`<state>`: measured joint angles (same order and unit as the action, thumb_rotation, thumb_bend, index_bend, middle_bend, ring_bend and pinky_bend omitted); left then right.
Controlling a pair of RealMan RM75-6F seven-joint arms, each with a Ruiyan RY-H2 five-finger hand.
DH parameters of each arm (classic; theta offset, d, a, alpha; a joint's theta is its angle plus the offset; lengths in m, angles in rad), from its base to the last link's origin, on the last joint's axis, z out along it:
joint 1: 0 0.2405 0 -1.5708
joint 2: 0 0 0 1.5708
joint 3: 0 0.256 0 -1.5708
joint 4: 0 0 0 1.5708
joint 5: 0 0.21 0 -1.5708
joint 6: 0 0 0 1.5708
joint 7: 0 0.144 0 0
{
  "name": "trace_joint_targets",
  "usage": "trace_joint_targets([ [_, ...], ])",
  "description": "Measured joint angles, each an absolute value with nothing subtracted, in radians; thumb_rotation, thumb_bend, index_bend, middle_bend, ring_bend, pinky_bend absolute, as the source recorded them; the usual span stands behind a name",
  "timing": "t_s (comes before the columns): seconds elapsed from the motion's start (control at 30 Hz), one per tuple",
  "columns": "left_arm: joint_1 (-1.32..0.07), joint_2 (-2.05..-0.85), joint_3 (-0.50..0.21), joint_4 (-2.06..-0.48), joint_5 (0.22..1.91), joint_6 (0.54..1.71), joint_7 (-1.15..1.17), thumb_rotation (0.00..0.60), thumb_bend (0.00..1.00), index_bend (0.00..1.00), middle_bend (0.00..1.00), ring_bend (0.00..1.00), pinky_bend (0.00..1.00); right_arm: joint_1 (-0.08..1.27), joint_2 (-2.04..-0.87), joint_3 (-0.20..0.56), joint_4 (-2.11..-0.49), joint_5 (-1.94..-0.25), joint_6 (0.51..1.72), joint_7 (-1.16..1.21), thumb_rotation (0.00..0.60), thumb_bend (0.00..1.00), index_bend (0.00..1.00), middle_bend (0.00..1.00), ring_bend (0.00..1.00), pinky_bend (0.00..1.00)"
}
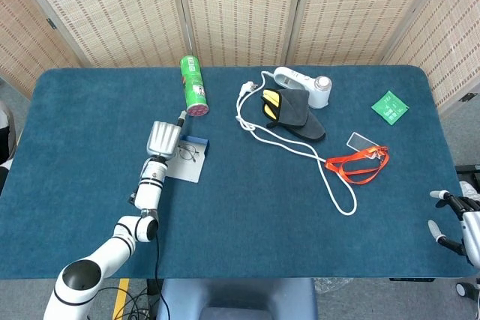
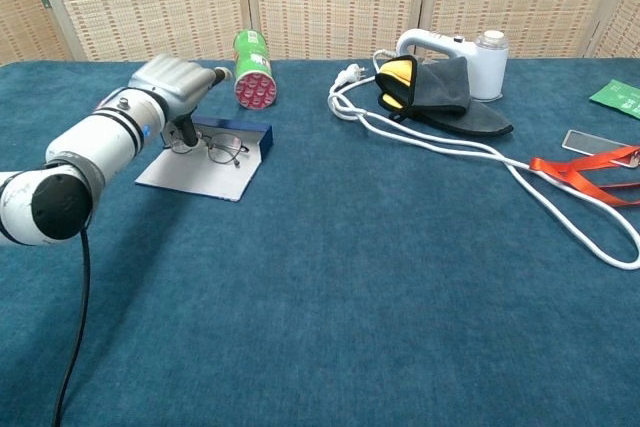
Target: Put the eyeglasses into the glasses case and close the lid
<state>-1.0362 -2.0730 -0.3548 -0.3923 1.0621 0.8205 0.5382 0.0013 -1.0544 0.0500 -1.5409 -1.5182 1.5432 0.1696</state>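
Observation:
The thin-framed eyeglasses (image 1: 188, 154) (image 2: 223, 151) lie on the open glasses case (image 1: 185, 171) (image 2: 196, 171), a flat grey panel with a blue raised edge at its far side. My left hand (image 1: 164, 139) (image 2: 168, 88) hangs over the case's left part. Its thumb reaches down to the left end of the eyeglasses. My right hand (image 1: 455, 218) shows only at the lower right edge of the head view, off the table, fingers spread and holding nothing.
A green can (image 1: 194, 85) (image 2: 251, 66) lies just behind the case. Further right are a white appliance (image 1: 304, 85), a dark pouch with yellow lining (image 1: 292, 112), a looping white cable (image 1: 326, 174), an orange lanyard (image 1: 358, 165) and a green packet (image 1: 390, 106).

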Motion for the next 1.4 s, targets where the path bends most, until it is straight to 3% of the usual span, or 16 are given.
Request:
trace_joint_targets([
  [0.37,-1.013,-2.059,-0.373,-0.452,1.067,0.862,0.436,0.6,0.24,0.1,0.88,0.87,0.97,0.007,-1.058,0.051,-1.539,-1.531,1.542,0.177,0.6,0.32,0.29,0.44,0.39,0.37],
  [1.03,-0.761,-1.784,-0.189,-1.001,1.238,1.066,0.353,0.6,0.24,0.15,0.88,0.87,0.97,0.024,-1.066,0.049,-1.537,-1.559,1.539,0.182,0.6,0.32,0.29,0.44,0.39,0.37],
  [1.4,-0.759,-1.825,-0.18,-0.982,1.241,1.05,0.383,0.6,0.24,0.15,0.88,0.87,0.97,0.019,-1.063,0.047,-1.54,-1.558,1.549,0.18,0.6,0.32,0.29,0.44,0.39,0.37],
])
